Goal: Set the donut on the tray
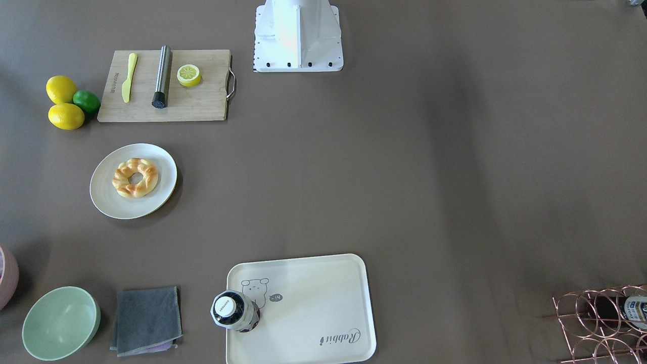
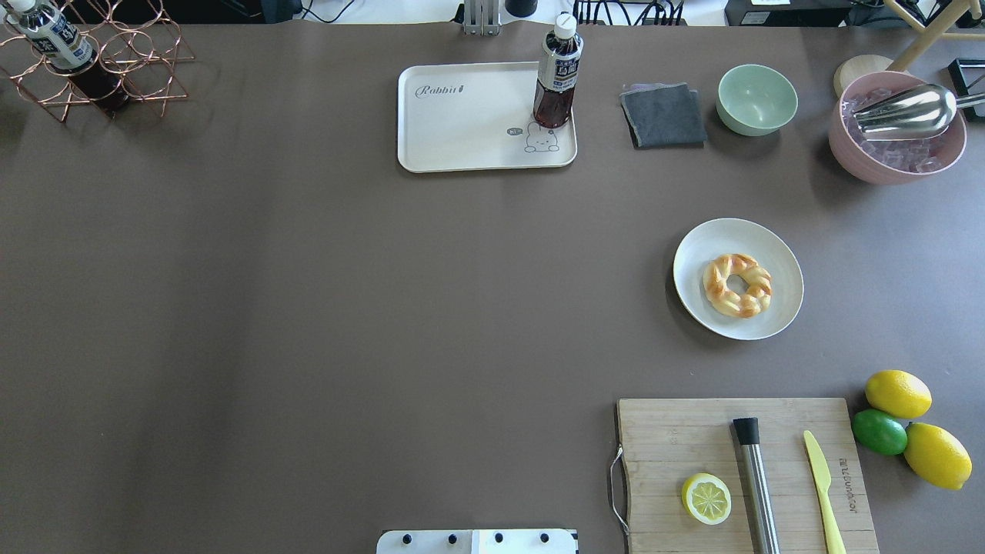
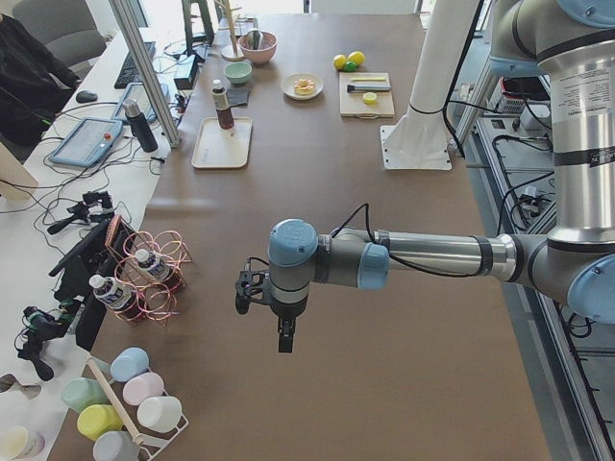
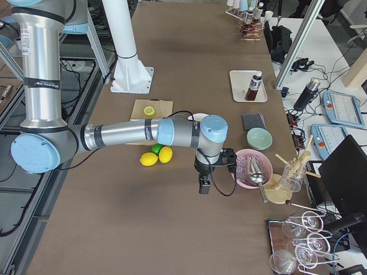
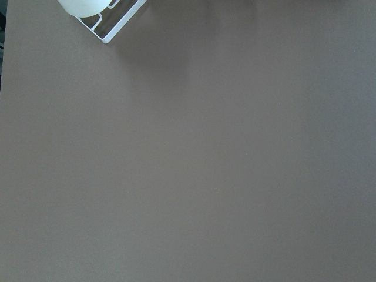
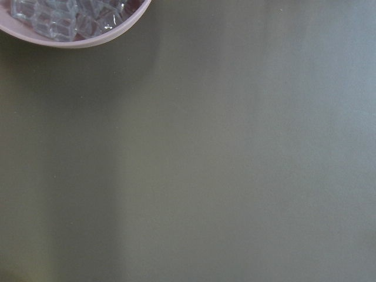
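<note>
The donut (image 1: 135,177), a golden-brown braided ring, lies on a round white plate (image 1: 108,205); it also shows in the overhead view (image 2: 737,285). The cream-white tray (image 1: 313,308) with "Rabbit" script sits apart from it at the table's far edge (image 2: 462,131). A tea bottle (image 2: 557,73) stands upright on the tray's corner by the bear drawing. My left gripper (image 3: 285,336) hangs over the table's left end. My right gripper (image 4: 204,186) hangs over the right end near the pink bowl. Both show only in the side views, so I cannot tell whether they are open or shut.
A wooden cutting board (image 2: 677,446) holds a lemon half (image 2: 706,498), a steel muddler (image 2: 754,477) and a yellow knife (image 2: 822,481). Lemons and a lime (image 2: 879,431) lie beside it. A grey cloth (image 2: 663,115), green bowl (image 2: 757,98), pink ice bowl (image 2: 896,127) and copper bottle rack (image 2: 92,69) line the far edge.
</note>
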You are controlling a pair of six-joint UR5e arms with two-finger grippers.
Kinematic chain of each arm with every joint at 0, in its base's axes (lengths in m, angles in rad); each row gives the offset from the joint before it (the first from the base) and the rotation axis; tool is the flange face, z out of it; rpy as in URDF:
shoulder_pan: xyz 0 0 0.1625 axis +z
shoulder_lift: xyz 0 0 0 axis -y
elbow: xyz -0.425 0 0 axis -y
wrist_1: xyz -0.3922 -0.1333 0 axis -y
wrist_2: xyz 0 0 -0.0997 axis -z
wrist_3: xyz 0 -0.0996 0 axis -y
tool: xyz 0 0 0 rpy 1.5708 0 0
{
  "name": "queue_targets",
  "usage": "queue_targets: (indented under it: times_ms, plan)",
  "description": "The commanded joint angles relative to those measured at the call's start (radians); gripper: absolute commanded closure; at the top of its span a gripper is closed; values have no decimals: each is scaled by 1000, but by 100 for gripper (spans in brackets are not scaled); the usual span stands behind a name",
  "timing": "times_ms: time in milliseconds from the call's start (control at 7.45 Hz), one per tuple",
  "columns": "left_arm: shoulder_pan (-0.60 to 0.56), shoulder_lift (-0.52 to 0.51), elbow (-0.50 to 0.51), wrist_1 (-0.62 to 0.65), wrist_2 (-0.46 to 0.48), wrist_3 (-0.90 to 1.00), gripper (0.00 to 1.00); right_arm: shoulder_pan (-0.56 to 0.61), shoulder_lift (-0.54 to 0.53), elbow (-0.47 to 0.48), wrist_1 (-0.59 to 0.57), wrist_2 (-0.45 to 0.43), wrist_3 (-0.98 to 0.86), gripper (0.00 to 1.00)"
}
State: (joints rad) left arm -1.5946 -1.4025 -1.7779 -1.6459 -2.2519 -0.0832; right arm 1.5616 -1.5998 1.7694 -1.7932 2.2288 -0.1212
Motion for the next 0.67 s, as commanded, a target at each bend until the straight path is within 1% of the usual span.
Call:
queue_targets:
  times_ms: [0,268,402,537]
  plan:
    - [-2,7,-8,0,0,0,2,2,-14,4,-9,2,-8,1]
    - [-2,5,-9,-2,0,0,2,3,12,42,-144,23,-6,1]
    - [-2,4,-9,-2,0,0,2,3,26,42,-181,22,-6,1]
    - [-2,-3,-9,0,0,0,2,3,26,44,-179,11,-8,1]
